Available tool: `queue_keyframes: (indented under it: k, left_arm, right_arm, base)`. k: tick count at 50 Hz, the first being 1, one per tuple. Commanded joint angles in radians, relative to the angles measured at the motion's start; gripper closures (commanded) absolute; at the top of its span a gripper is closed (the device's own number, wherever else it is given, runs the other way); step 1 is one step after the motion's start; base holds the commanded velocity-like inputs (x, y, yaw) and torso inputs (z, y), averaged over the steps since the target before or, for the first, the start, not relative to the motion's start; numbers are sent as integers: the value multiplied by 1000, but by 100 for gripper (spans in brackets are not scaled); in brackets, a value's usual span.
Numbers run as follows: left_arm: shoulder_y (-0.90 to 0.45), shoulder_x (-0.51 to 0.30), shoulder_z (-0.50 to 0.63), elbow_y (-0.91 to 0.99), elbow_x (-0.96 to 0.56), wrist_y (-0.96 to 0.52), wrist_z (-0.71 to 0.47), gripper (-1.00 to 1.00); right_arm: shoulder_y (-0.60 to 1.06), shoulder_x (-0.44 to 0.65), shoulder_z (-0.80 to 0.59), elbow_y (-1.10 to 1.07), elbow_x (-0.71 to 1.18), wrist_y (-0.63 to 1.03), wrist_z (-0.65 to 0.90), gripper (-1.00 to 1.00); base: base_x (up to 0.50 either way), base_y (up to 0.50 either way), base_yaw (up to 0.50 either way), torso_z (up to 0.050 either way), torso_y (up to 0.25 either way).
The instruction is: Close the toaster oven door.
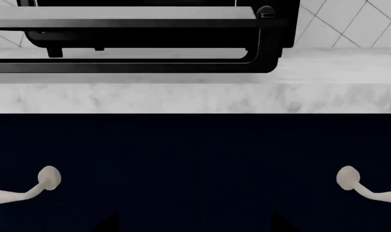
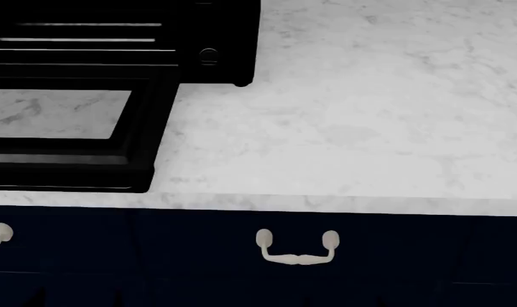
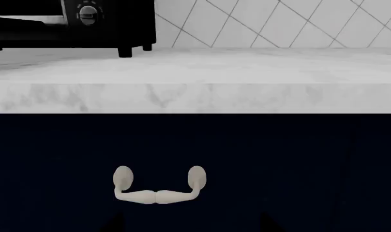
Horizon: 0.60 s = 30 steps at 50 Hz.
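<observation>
The toaster oven [image 2: 122, 38] is seated at the back left of the marble worktop [image 2: 352, 128]. The toaster oven door [image 2: 143, 128] is folded down flat, reaching close to the worktop's front edge. Rack bars [image 2: 79, 32] are exposed inside. Both arms' fingers are faintly seen; they are open.

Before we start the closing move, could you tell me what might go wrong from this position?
1. The toaster oven door lies fully open and flat, its front edge near the edge of the countertop; an arm rising from below could strike the counter lip or the door's underside.
2. The grippers show only faintly at the bottom of the views, and both wrist cameras sit low, facing the dark cabinet front, so the approach starts nearly blind.
3. The toaster oven stands on small feet, so a hard push might slide it.
</observation>
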Motion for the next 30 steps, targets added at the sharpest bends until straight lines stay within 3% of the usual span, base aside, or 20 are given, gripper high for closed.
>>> queue_keyframes:
  k: [1, 7, 30]
  left_arm:
    - [4, -28, 32, 14, -28, -9, -32, -100]
    - [-8, -41, 56, 12, -72, -33, -29, -100]
    - [11, -88, 96, 34, -121, 1, -30, -100]
  right_arm:
    - [-2, 56, -68, -14, 56, 8, 69, -100]
    - [13, 66, -88, 5, 63, 5, 69, -100]
    - [31, 87, -151, -31, 72, 32, 90, -100]
  base:
    - [0, 0, 0, 0, 0]
    - [0, 0, 0, 0, 0]
    - [0, 0, 0, 50, 0]
